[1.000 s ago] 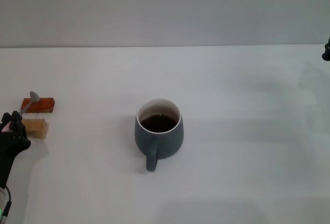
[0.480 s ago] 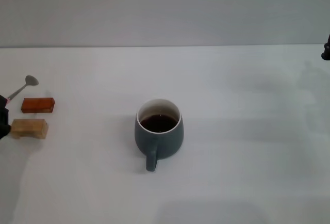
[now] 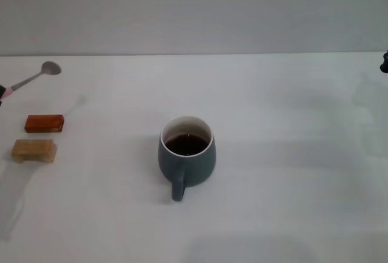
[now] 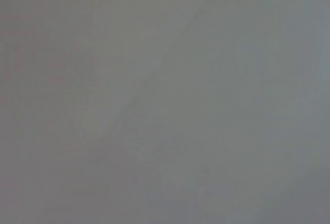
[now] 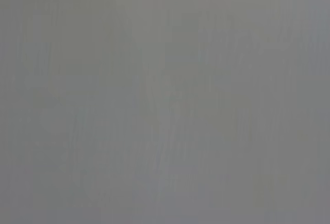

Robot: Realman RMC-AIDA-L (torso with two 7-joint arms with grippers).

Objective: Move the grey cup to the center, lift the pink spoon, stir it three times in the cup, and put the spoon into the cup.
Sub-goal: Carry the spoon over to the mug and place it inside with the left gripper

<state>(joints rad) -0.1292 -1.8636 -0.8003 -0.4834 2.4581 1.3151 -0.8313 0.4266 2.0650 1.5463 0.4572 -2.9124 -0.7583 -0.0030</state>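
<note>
The grey cup (image 3: 187,155) stands upright at the middle of the white table, handle toward me, with dark brown liquid inside. The pink spoon (image 3: 31,79) hangs in the air at the far left, silver bowl up and pointing right, with only the tip of its pink handle showing at the picture's edge. My left gripper (image 3: 1,91) holds it there and is almost wholly past the left edge. The spoon is well left of the cup. A dark piece of my right gripper (image 3: 384,63) shows at the far right edge. Both wrist views show only plain grey.
A reddish-brown block (image 3: 43,123) and a tan block (image 3: 34,150) lie on the table (image 3: 291,172) at the left, below the spoon. The spoon's shadow falls on the table near them.
My left gripper has risen and moved out past the left edge, carrying the spoon up and away from the two blocks. The cup and right arm have not moved.
</note>
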